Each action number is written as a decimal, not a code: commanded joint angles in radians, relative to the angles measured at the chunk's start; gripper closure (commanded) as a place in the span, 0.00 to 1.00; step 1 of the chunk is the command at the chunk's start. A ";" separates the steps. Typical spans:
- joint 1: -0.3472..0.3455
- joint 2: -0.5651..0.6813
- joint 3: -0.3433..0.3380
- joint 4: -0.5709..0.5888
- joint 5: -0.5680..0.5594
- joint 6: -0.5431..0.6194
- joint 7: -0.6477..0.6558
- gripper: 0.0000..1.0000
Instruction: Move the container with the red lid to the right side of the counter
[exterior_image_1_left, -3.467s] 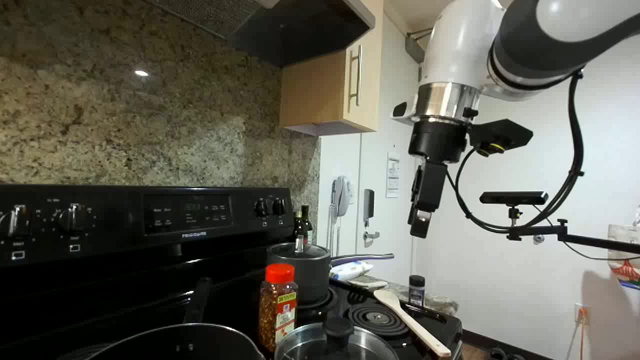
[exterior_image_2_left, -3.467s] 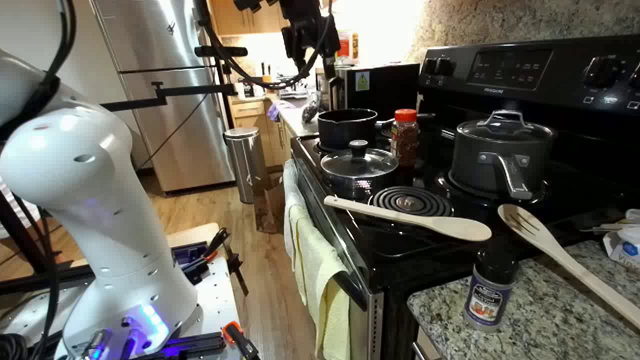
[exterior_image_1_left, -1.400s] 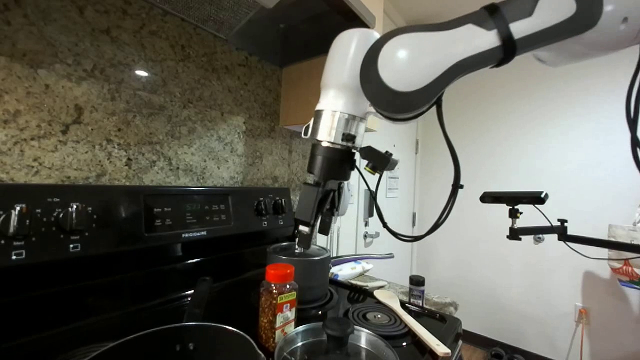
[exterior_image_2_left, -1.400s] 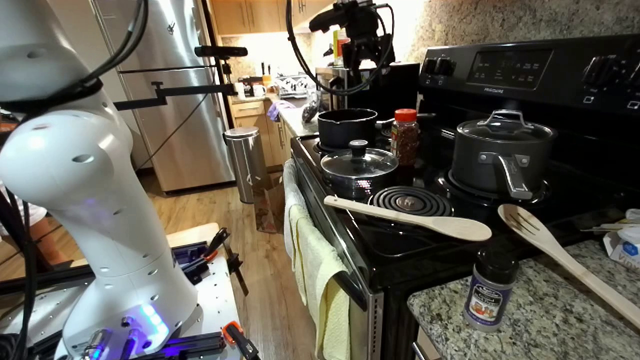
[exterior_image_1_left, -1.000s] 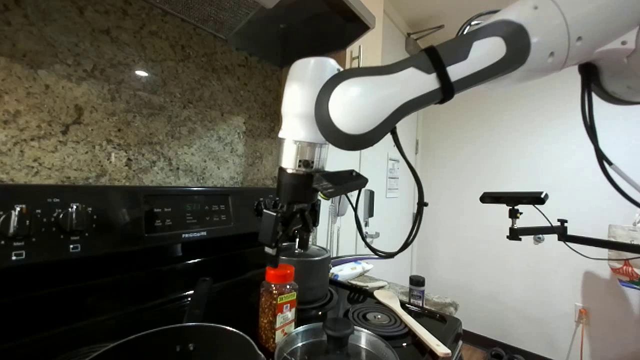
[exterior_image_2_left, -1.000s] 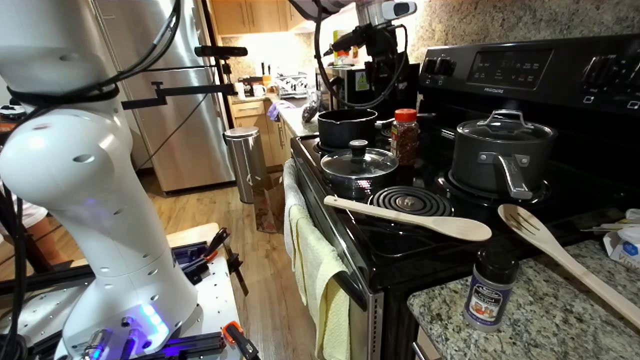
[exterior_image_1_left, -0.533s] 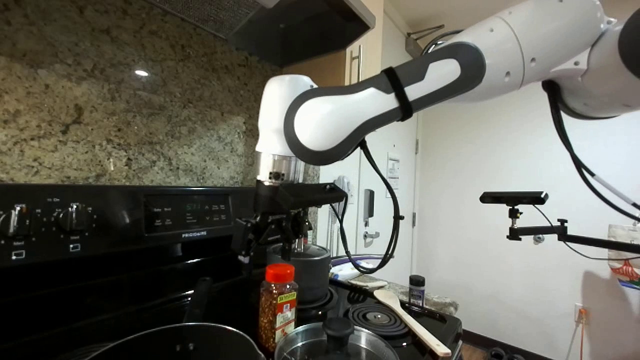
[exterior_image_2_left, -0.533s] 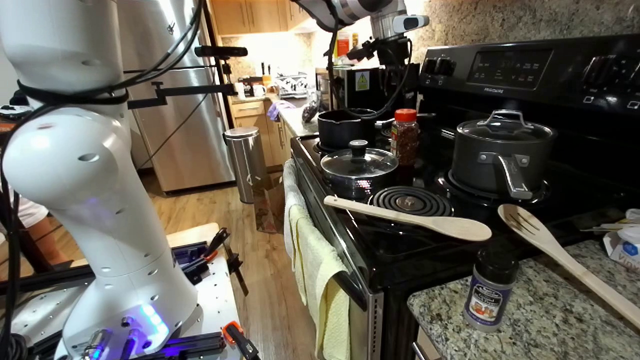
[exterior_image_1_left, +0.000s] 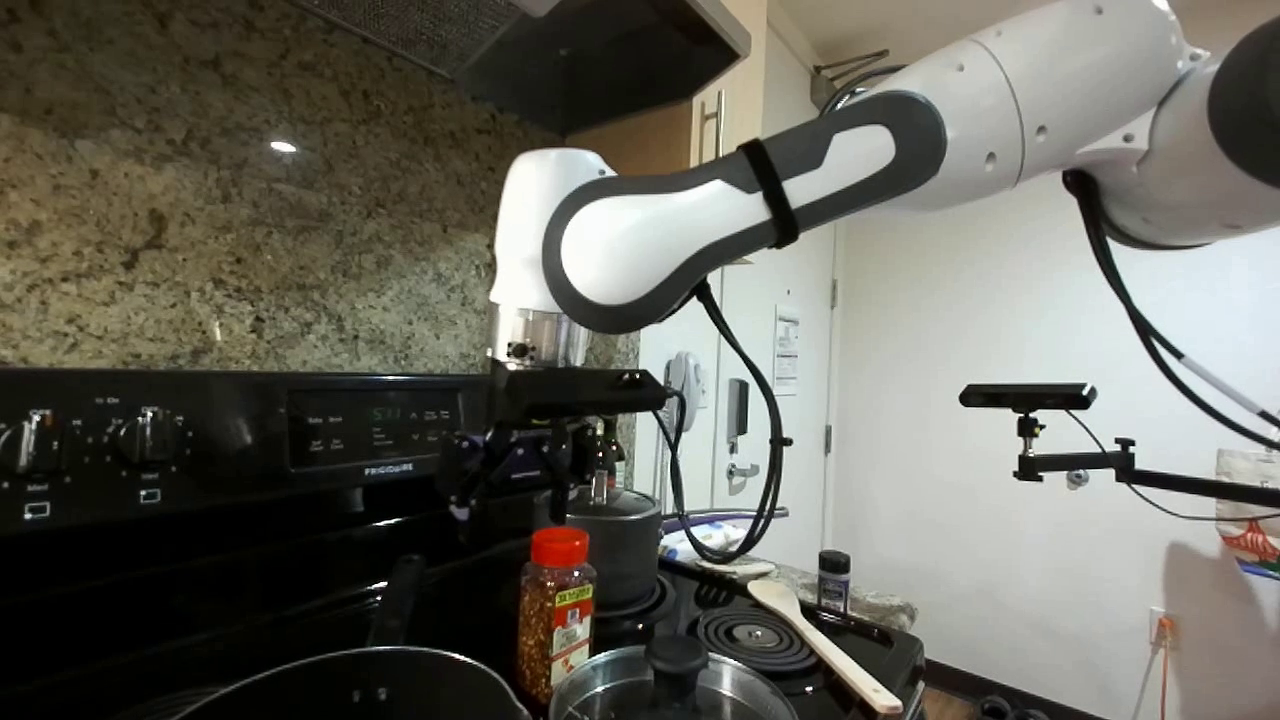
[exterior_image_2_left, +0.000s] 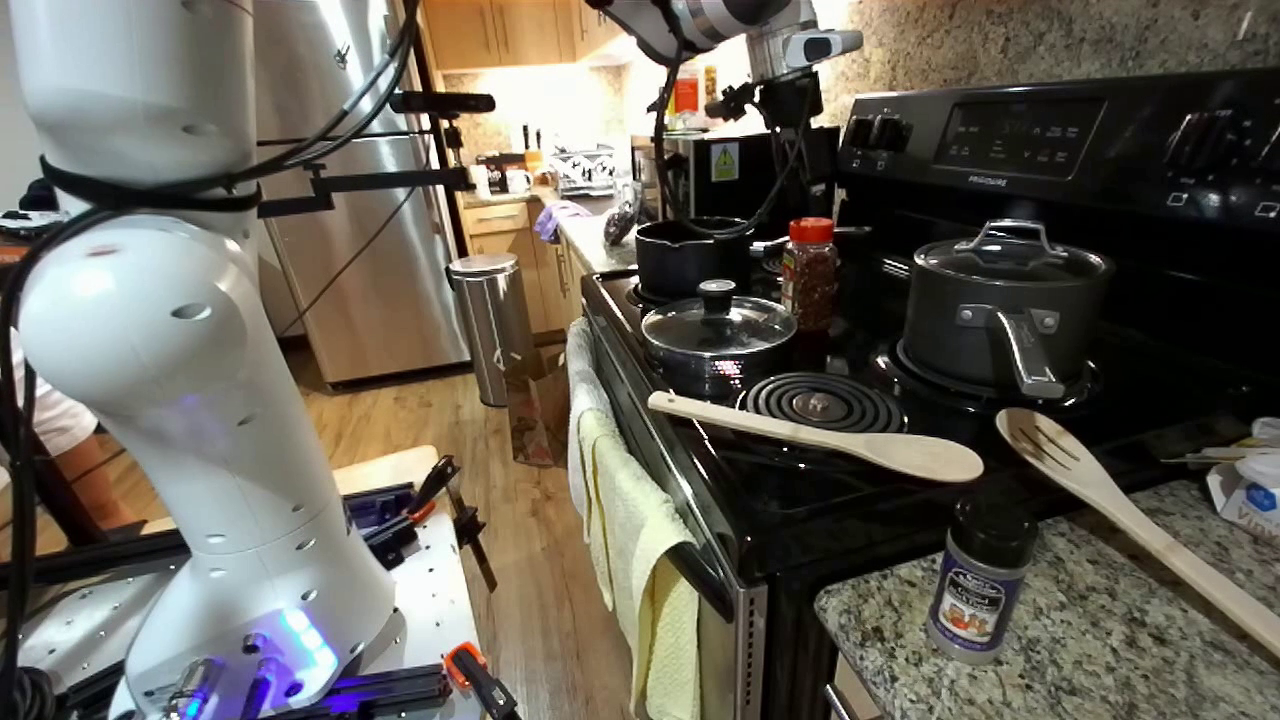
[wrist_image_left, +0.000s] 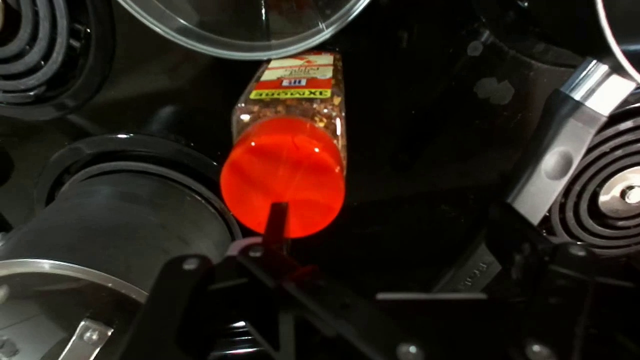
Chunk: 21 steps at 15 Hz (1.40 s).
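Note:
The container with the red lid (exterior_image_1_left: 557, 620) stands upright on the black stove, with red flakes inside and a red and yellow label. It also shows in an exterior view (exterior_image_2_left: 810, 280), and in the wrist view its red lid (wrist_image_left: 285, 172) is seen from above. My gripper (exterior_image_1_left: 518, 495) is open and empty, above and slightly left of the lid in that exterior view. In the wrist view the gripper (wrist_image_left: 397, 215) has its fingers wide apart. The left finger overlaps the lid's lower edge in the picture; I see no grip on it. The gap is right of the lid.
A lidded grey saucepan (exterior_image_2_left: 1000, 330) stands close to the container. A glass-lidded pan (exterior_image_2_left: 718, 330) and a dark pot (exterior_image_2_left: 690, 262) flank it. A wooden spoon (exterior_image_2_left: 820, 435) lies on the stove. A dark-capped jar (exterior_image_2_left: 978, 590) stands on the granite counter (exterior_image_2_left: 880, 610). A hood (exterior_image_1_left: 600, 60) hangs overhead.
In an exterior view my arm has come leftward, first above the saucepan, then over the container and slightly past it. The fingers now stand wide apart. The container has not moved.

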 joint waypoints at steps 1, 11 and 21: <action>0.018 0.020 -0.024 0.029 -0.112 0.006 -0.059 0.00; 0.002 0.008 -0.034 0.023 -0.102 -0.067 -0.061 0.00; -0.067 0.016 -0.017 0.020 0.237 -0.165 -0.247 0.00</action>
